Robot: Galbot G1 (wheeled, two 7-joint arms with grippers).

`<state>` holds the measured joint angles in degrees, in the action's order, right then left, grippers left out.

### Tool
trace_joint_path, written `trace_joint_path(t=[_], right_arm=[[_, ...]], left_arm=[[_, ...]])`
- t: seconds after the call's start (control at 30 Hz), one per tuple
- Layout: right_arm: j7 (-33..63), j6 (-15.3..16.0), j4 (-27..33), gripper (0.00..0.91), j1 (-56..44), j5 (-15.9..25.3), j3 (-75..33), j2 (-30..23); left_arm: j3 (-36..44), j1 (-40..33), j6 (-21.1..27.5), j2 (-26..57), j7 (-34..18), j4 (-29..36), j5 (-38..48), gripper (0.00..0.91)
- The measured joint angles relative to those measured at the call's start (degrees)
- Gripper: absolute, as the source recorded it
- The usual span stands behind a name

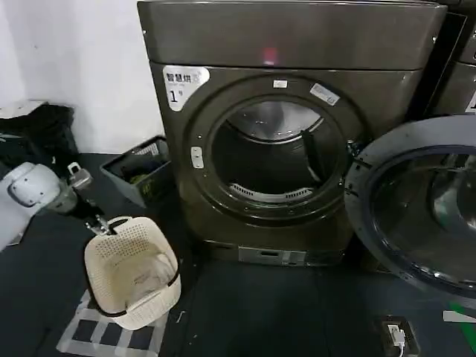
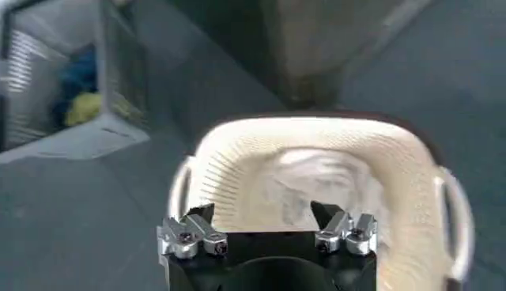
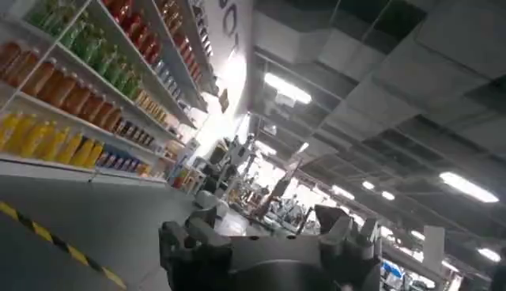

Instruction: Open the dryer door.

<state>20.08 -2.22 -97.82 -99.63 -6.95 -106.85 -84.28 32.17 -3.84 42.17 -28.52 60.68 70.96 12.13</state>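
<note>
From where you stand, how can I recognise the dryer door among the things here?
Find the dark grey-brown dryer with the white "1" sticker. To the robot's right of its open drum hangs the dryer door, swung wide open: a large round door, grey rim around dark glass.

Your left arm [image 1: 44, 195] reaches in from the left side, its wrist angled down toward the floor. Your left gripper [image 2: 263, 215] hangs with its jaws spread wide, holding nothing. Your right gripper [image 3: 269, 229] tilts upward, fingers [image 3: 336, 225] parted and empty.
</note>
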Motion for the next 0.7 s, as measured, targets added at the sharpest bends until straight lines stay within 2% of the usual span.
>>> trace_joint_path(t=[0.13,0.3,0.57,0.7], right_arm=[[0.0,-0.2,0.2,0.907,0.0,0.0,0.0,0.0],[0.0,-0.3,0.3,0.907,0.0,0.0,0.1,0.0],[-0.4,-0.1,0.4,0.907,0.0,-0.4,0.1,-0.1],[-2.0,0.0,-0.4,0.907,-0.2,-3.5,0.1,-0.5]], left_arm=[[-0.9,-0.6,0.0,-1.1,9.3,-1.1,-5.6,0.907],[-1.1,-2.5,0.0,-3.1,17.8,-3.5,-8.7,0.907],[0.0,-4.4,0.0,-5.3,23.7,-6.1,-13.9,0.907],[0.8,-5.5,0.0,-5.6,24.3,-7.3,-14.6,0.907]])
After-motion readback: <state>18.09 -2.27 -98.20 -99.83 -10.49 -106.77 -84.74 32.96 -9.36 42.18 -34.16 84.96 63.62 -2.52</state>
